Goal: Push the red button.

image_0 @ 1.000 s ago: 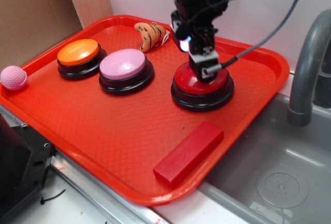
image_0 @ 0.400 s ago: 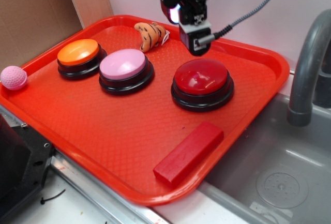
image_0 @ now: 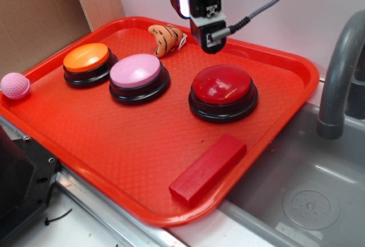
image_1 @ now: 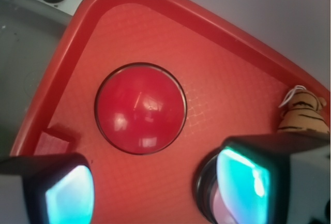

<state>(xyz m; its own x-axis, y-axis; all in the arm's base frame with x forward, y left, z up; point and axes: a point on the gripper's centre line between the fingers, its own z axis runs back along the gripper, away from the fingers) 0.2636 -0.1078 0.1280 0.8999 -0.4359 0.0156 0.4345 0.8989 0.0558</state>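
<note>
While flanked by pink button [image_0: 136,71] and block [image_0: 208,168], red button [image_0: 221,85] unobstructed, pincer [image_0: 209,37] released above.

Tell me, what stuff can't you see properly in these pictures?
- Pink button: in the wrist view, a gripper finger hides most of it.
- Red block: wrist view, only a corner shows above the other finger.
- Striped toy: too small in the exterior view to tell what it is.
- Faucet: cut off by the right edge, exterior view.
- Gripper: open or shut is unclear in the exterior view.
</note>
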